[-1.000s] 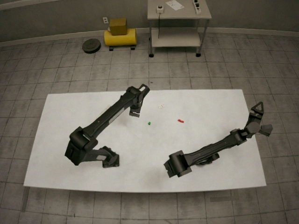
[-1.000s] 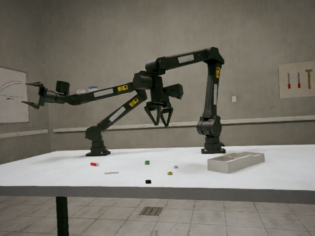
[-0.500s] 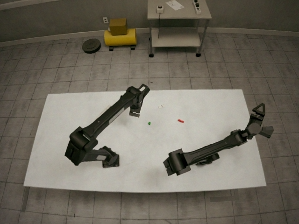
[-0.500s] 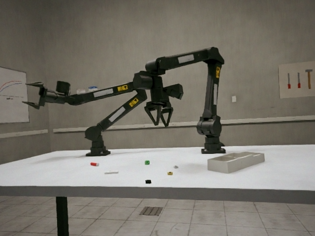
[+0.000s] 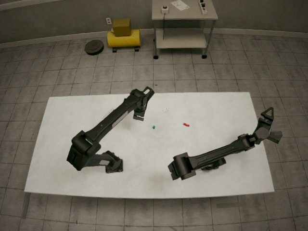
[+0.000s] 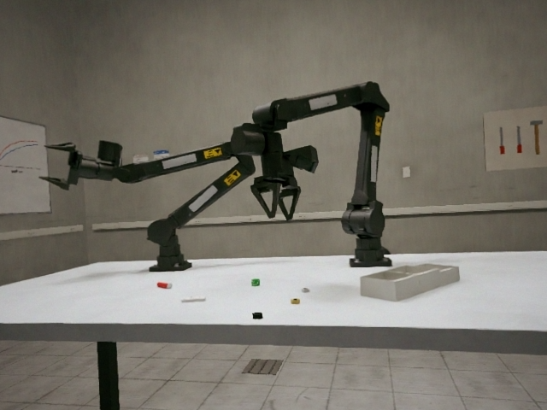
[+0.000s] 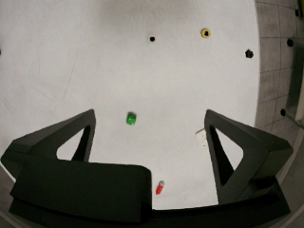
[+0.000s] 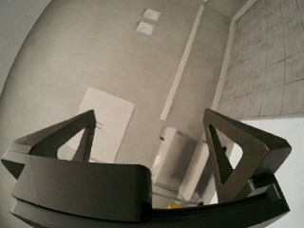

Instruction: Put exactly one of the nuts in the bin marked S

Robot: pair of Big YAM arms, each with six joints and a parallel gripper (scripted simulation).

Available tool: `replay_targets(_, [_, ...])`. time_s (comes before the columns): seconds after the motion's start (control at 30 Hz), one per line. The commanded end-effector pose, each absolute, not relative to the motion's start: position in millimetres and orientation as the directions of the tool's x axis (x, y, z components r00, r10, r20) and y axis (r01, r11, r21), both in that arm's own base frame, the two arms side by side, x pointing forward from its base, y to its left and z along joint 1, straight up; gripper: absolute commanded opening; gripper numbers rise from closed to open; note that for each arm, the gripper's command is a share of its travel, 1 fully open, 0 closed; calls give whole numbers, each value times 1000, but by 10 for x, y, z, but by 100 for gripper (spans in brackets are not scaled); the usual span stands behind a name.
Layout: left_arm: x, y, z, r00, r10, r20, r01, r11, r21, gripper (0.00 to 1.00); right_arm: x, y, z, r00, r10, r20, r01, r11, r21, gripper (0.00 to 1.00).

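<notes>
Both hands apart, the nuts and the bin on the counter.

In the exterior view, taking the green cube (image 5: pixel 153 127) (image 6: pixel 255 282) (image 7: pixel 131 119) as centre, I see the silver nut (image 6: pixel 305 289) (image 7: pixel 152 39) towards 3 o'clock, the yellow nut (image 6: pixel 295 301) (image 7: pixel 205 33) at 4 and the black piece (image 6: pixel 256 315) (image 7: pixel 249 54) at 6; I can't tell if that last one is a nut. The bin (image 6: pixel 378 288) sits farther out at 3, flat on the counter (image 5: pixel 149 184) (image 6: pixel 220 330) (image 7: pixel 47 47) (image 8: pixel 285 166); I can't read its mark. The red piece (image 5: pixel 186 124) (image 6: pixel 163 285) (image 7: pixel 160 188) lies at 9. My left hand (image 5: pixel 138 118) (image 6: pixel 280 217) (image 7: pixel 150 115) points down above the counter, fingers wide apart; my right hand (image 5: pixel 268 113) (image 6: pixel 43 162) (image 8: pixel 149 115) points off towards 9, also wide apart.
</notes>
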State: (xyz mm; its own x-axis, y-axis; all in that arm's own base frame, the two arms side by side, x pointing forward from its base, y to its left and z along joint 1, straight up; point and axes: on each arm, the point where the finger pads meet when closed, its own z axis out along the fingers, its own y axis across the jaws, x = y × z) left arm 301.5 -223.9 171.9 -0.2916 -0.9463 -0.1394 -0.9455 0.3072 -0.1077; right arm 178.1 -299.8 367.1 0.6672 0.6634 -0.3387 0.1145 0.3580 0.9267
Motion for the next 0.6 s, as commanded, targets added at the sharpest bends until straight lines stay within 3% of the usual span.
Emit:
replay_targets(0.0, [3029,-2251,1755,-291,-947,-136,-945,307,-117,100,1736,-3025,3714,677,651,-343,118,364,924,100])
replay_targets(0.57, [3029,-2251,1755,-291,-947,-136,-945,307,-117,100,1719,-3034,3714,681,647,-343,120,363,924,100])
